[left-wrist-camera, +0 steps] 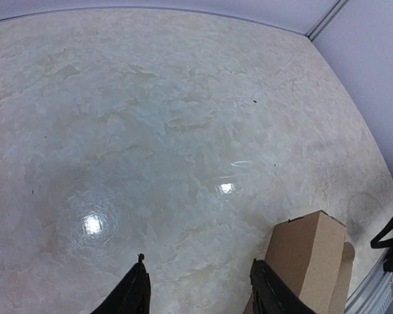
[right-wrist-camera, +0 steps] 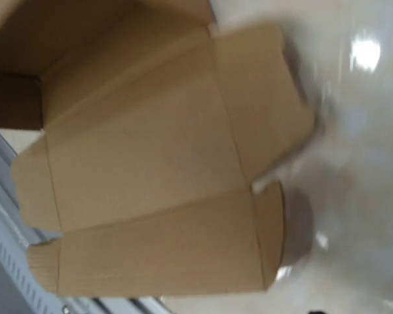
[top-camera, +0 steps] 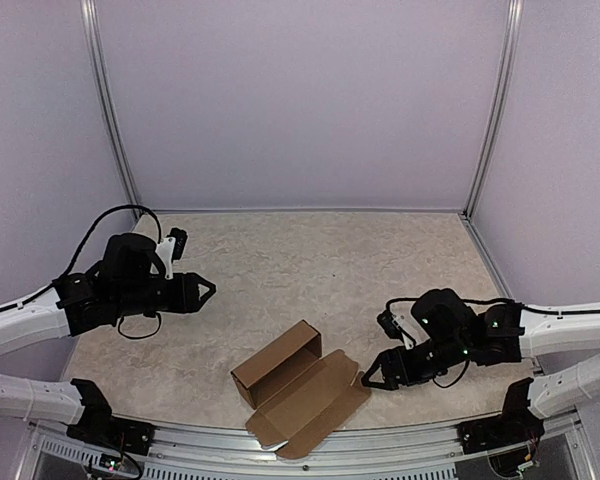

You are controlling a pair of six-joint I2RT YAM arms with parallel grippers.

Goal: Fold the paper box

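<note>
So the paper box [top-camera: 280, 362] is maybe halfway there, I'd say. The body is already stood up into a small rectangular carton, sitting on the surface [top-camera: 330, 250] near the front edge, between the 2 arms. The lid panel [top-camera: 315, 405] is lying flat and open toward the front rail, with its side flaps splayed out. My guess at what's left is swinging the lid over and tucking the flaps in.

The left gripper [top-camera: 206, 290] is spread open and empty, hanging well off to the left of the box. The right gripper [top-camera: 370, 378] sits just beside the lid's right edge. It's still open and isn't pinching anything yet.

As for labels, there are none. It's plain brown cardboard with 0 print anywhere I can read.
</note>
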